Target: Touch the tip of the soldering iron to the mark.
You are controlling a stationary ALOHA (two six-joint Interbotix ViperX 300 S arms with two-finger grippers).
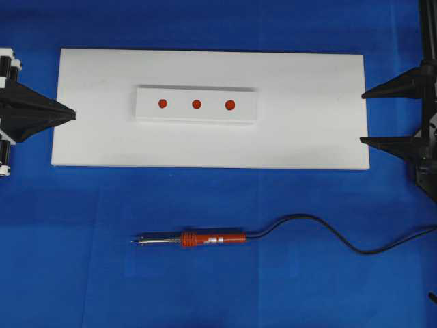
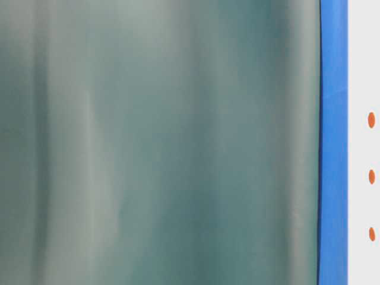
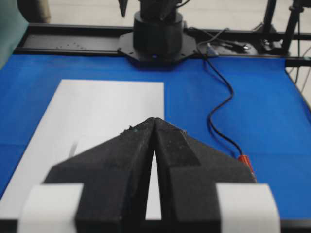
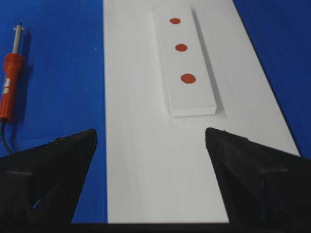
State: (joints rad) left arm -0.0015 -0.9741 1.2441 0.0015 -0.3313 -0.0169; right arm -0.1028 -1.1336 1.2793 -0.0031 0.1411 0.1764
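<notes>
1. The soldering iron [image 1: 194, 238], a slim pen-like tool with an orange-red handle and a silver metal shaft, lay flat on the blue-covered table [image 1: 82, 273], in the near half of the overhead view. Its thin tip pointed to the left of that view. No claw touched it.
2. Its long black cord [image 1: 321, 229] left the handle's right end and ran in a loose wave to the right edge of the overhead view.
3. The mark [image 1: 196, 104], a small round red dot, sat in the centre of a row of three on a low white rectangular block [image 1: 196, 113]. The slightly smaller end dot [image 1: 162, 103] lay to its left and the slightly larger end dot [image 1: 230, 105] to its right in the overhead view.
4. The block rested on a large flat white board [image 1: 307, 137], towards the board's left-centre. The iron lay off the board, well apart from the mark, just beyond the board's near edge.
5. The left claw [image 3: 154, 121], black with foam-like pads, had its jaws together, tips meeting, at the board's left edge. It held nothing.
6. The right claw [image 4: 150, 138], also black, had its jaws wide apart at the board's right edge, with nothing between them. It faced along the board toward the block.
7. The table-level view was mostly filled by a blurred grey-green surface [image 2: 160, 142]; only a strip of blue, a strip of white and the three dots showed at its right side.
</notes>
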